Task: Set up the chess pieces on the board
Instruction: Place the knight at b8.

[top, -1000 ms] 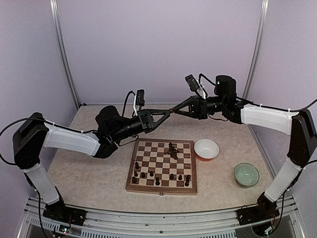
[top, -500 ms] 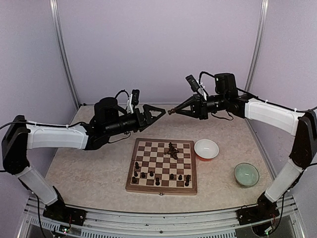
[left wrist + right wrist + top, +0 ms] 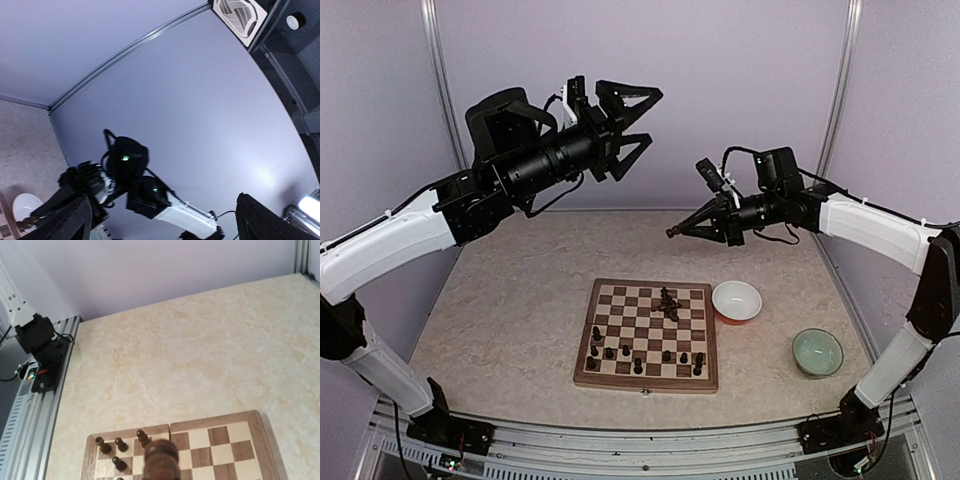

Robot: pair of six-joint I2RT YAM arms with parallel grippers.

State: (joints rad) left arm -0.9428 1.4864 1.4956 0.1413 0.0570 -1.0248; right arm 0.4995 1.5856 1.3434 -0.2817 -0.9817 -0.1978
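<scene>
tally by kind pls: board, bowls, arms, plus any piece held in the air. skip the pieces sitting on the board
board: 1
bowls: 2 (white bowl, green bowl)
arms: 2 (left arm, right arm)
chess piece, held off the board: 1
Total: 6

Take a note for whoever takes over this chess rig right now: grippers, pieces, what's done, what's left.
Left gripper: high up, jaws wide open, empty.
Right gripper: in the air, clear of the board, jaws apparently shut on one dark chess piece.
Done: several pieces stand on the board's near rows.
Left: a small heap lies on the far rows; place the held piece, then those.
</scene>
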